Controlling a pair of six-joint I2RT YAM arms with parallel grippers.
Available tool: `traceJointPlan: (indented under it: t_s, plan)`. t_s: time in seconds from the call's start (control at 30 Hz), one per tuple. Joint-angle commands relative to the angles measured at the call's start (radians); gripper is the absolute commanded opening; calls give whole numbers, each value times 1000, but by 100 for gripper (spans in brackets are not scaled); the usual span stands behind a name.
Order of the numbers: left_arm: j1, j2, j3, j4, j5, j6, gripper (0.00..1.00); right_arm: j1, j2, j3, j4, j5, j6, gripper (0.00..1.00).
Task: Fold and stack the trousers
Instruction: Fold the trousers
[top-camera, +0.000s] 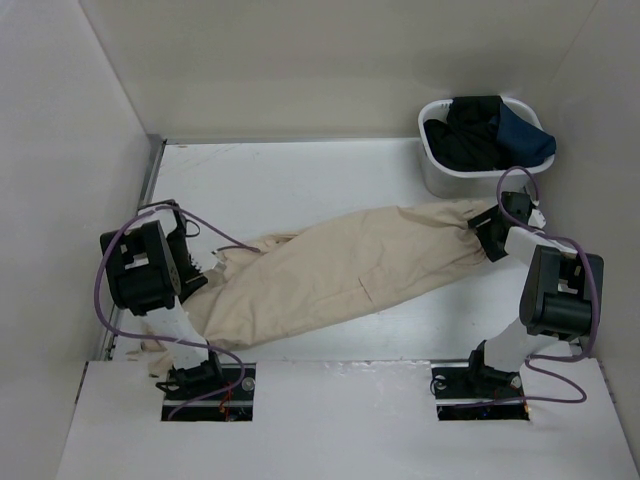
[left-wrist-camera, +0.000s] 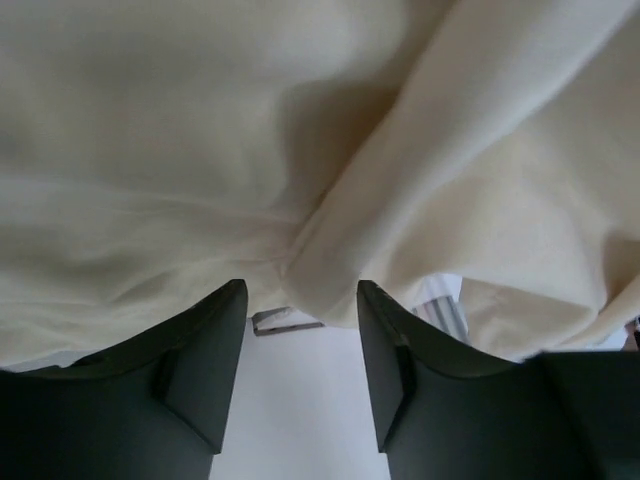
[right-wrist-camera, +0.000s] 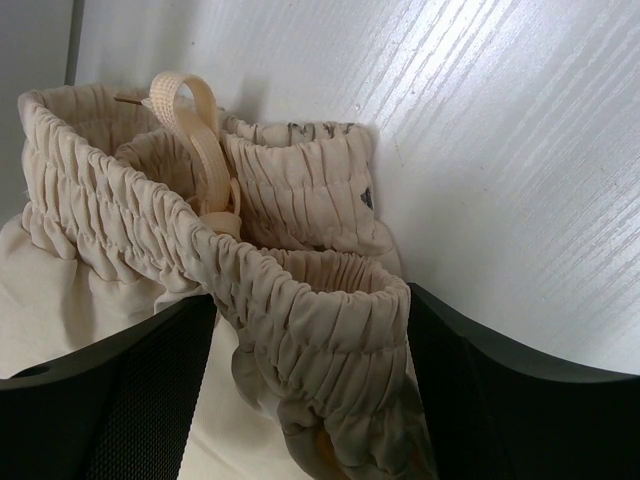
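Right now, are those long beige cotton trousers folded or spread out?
Spread out at full length: the long beige cotton trousers lie diagonally across the white table, gathered waist between the right gripper's fingers.

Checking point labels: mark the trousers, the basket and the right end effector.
trousers (top-camera: 340, 275): top external view, middle of the beige leg fabric.
basket (top-camera: 445, 183): top external view, white front wall.
right end effector (right-wrist-camera: 310, 295): right wrist view, midway between its fingertips, over the gathered waistband.
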Motion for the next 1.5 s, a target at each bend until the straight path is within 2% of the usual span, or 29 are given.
traceJointPlan:
  t_s: [0.0, 0.07, 0.13, 0.2, 0.37, 0.5, 0.67, 0.77, 0.97, 1.13, 1.27, 1.47]
  plan:
    - [-45, -12, 17, -103, -28, 76, 40, 5, 2, 32, -24, 27, 7, 80]
    - [-50, 8, 16, -100, -42, 72, 13, 5, 4, 35, -25, 28, 10, 79]
    - [-37, 22, 40, -105, -40, 60, 4, 5, 5, 35, -25, 27, 15, 78]
    - [-24, 18, 74, -91, -33, 56, 0, 2, 7, 33, -25, 25, 19, 76]
    - [-10, -53, 111, -38, -14, 44, 0, 2, 16, 36, -25, 28, 21, 76]
    - [4, -104, 168, 58, -88, 66, 0, 2, 21, 41, -25, 28, 22, 76]
    - [-7, -101, 148, 128, -175, 95, 0, 0, 31, 50, -25, 25, 18, 76]
    - [-62, -142, 163, 95, -198, 96, 0, 0, 28, 50, -25, 27, 16, 76]
    - [-189, -252, 221, -102, -244, 130, 0, -4, 14, 27, -13, 28, 7, 76]
    - [-235, -277, 244, -165, -296, 155, 2, -7, 10, 13, 1, 22, 7, 77]
    - [-208, -243, 215, -166, -328, 170, 2, -7, 13, 10, 7, 21, 5, 77]
    - [-82, -108, 246, -96, -373, 194, 3, -10, 18, 2, 19, 24, -2, 77]
